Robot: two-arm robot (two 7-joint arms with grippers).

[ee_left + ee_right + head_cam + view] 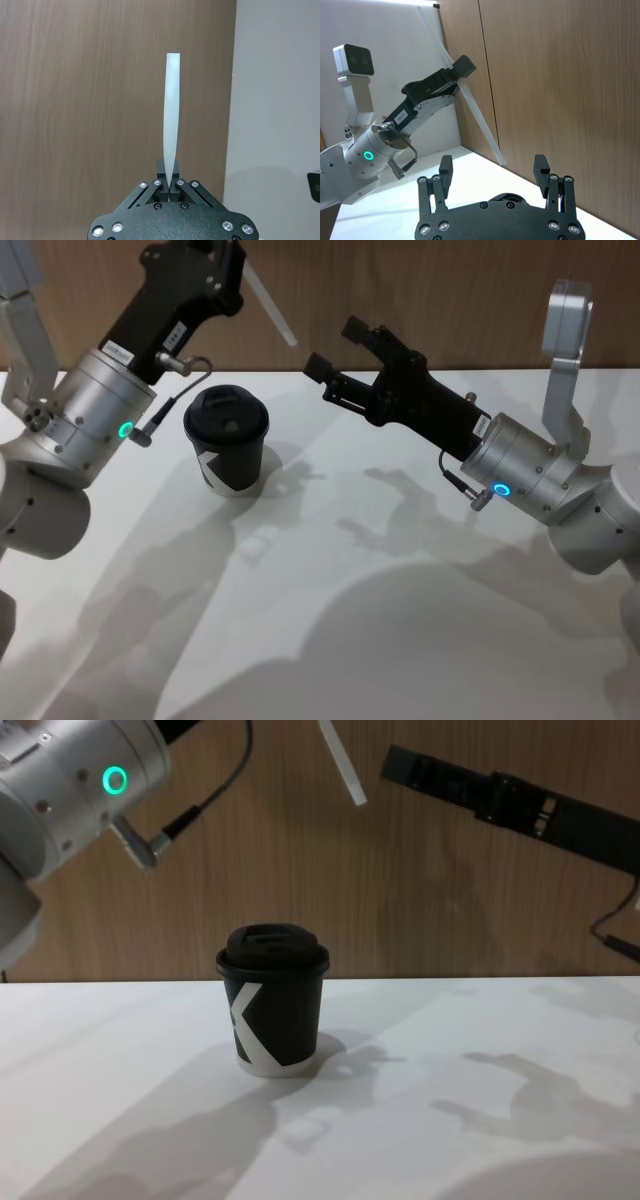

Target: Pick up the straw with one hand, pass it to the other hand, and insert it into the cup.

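Observation:
My left gripper [238, 262] is raised at the back left, above and behind the cup, and is shut on the white straw [272, 308]. The straw slants down to the right, its free end in the air between the two grippers. In the left wrist view the straw [171, 115] stands straight out from the closed fingers [161, 179]. The black lidded cup [226, 440] with a white mark stands upright on the white table, below the left gripper. My right gripper [333, 346] is open and empty, in the air just right of the straw's free end; its fingers [445, 170] are spread wide.
The white table [380, 620] spreads out in front of and to the right of the cup [273, 1010]. A wooden wall [450, 890] closes off the back. The straw's lower end [342, 765] hangs well above the cup's lid.

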